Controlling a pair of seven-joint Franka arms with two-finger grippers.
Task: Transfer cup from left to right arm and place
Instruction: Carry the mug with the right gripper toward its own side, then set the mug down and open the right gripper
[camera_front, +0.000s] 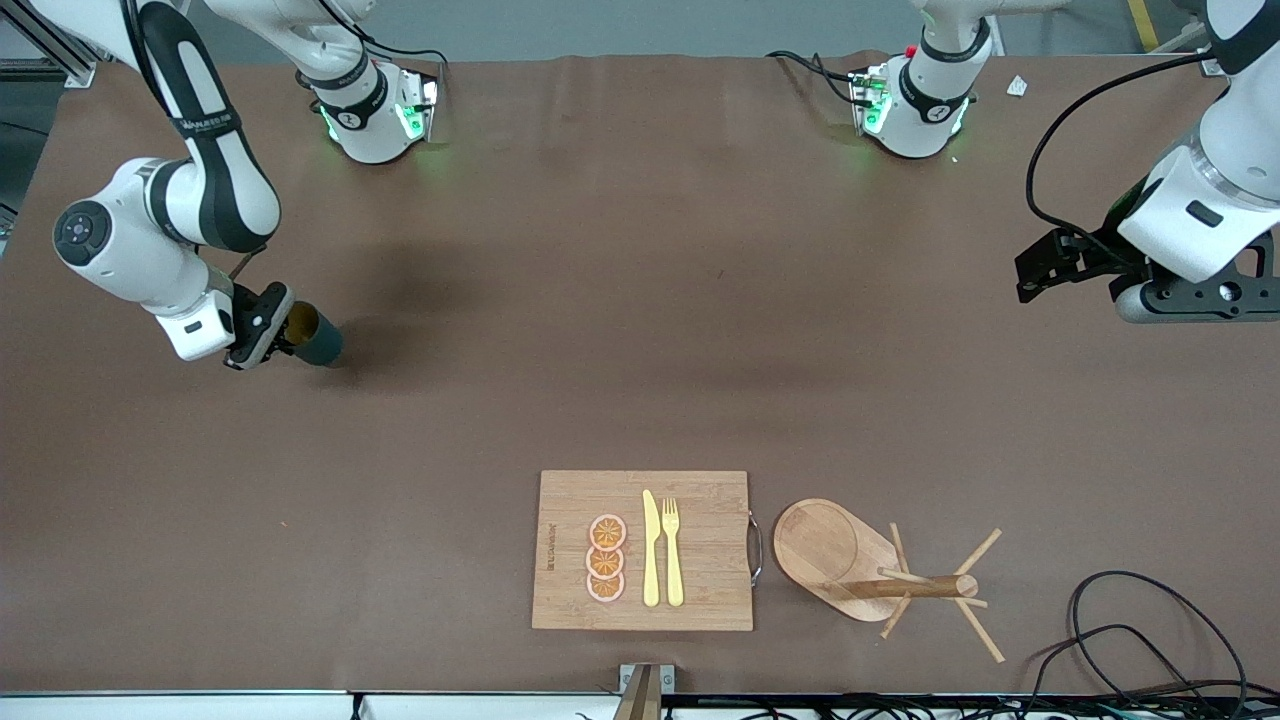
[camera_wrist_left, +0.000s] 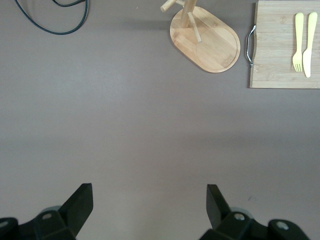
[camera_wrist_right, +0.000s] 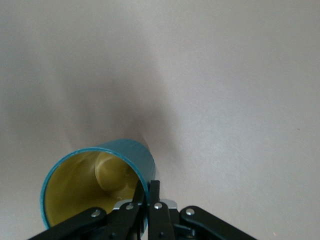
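My right end effector (camera_front: 268, 335) is clamping the cup (camera_front: 318, 337) rim, cup tilting toward three o'clock over the surface (camera_front: 640, 300); left end effector (camera_wrist_left: 150, 205) is waiting, spread apart.

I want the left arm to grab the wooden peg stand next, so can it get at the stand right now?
Probably yes. The left gripper hangs open and empty over bare table at its own end, and the wooden peg stand, nearer the front camera beside the cutting board, has nothing over it. The right gripper, shut on the cup, is well away.
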